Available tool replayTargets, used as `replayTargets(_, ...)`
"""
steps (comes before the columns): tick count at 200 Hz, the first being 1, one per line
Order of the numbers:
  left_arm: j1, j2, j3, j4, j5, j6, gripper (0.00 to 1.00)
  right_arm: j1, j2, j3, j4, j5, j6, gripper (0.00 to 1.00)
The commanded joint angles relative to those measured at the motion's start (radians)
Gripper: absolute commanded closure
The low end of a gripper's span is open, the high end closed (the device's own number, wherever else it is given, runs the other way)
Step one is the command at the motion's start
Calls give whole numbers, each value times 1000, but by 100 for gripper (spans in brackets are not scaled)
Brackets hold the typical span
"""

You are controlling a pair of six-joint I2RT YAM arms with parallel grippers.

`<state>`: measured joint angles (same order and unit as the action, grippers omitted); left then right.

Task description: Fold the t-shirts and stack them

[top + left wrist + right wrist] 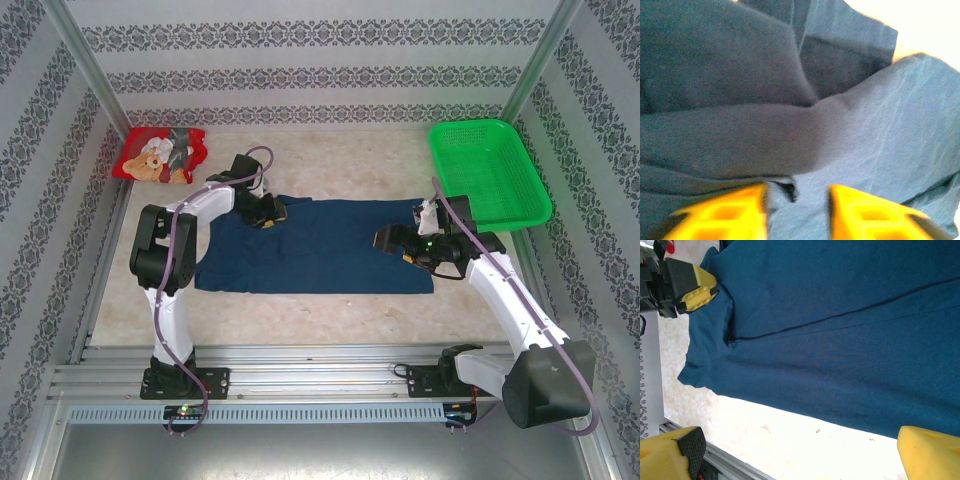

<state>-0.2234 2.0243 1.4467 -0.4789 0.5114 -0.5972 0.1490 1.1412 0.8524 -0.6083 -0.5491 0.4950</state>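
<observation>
dark navy blue cloth t-shirt (320, 250) lies flat; left gripper (272, 216) partly open over its far-left corner, right gripper (385, 240) wide open, both empty.

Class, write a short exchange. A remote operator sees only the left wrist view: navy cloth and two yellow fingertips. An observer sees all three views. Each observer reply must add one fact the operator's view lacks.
Operator: Where is the red t-shirt?
Observer: The red t-shirt lies at the far left corner of the table, apart from the navy t-shirt.
Operator: And the right gripper?
Observer: The right gripper is open, at the navy t-shirt's right end.
</observation>
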Motion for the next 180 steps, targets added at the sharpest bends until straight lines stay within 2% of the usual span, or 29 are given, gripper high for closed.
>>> replayTargets(1, -8, -105, -28, 83, 13, -61, 45, 12, 25, -4, -11, 33, 2, 2)
replayTargets(17, 7, -205, -68, 87, -7, -123, 33, 15, 54, 15, -46, 66, -7, 2)
replayTargets(20, 11, -226, -80, 88, -9, -134, 24, 15, 58, 19, -52, 74, -7, 2)
replayTargets(29, 31, -289, -129, 86, -19, -172, 15, 18, 77, 31, -72, 100, -13, 2)
replayTargets(39, 58, -366, -200, 79, -35, -209, 10, 22, 102, 44, -88, 124, -15, 2)
replayTargets(45, 78, -410, -243, 63, -48, -218, 3, 25, 119, 53, -94, 133, -15, 2)
replayTargets(54, 102, -469, -295, 25, -77, -211, 0, 30, 143, 63, -96, 141, -15, 2)
replayTargets(70, 145, -540, -386, -32, -108, -182, 0, 46, 189, 75, -77, 144, -8, 2)
replayTargets(93, 173, -556, -501, -39, -120, -188, 2, 72, 258, 89, -45, 159, 6, 2)
replayTargets(123, 210, -567, -630, -16, -190, -234, 13, 81, 322, 92, -12, 204, 29, 2)
replayTargets(158, 263, -557, -717, 6, -260, -228, 26, 83, 403, 79, 41, 274, 44, 9)
replayTargets(180, 277, -543, -747, 5, -288, -205, 27, 88, 470, 76, 69, 309, 45, 11)
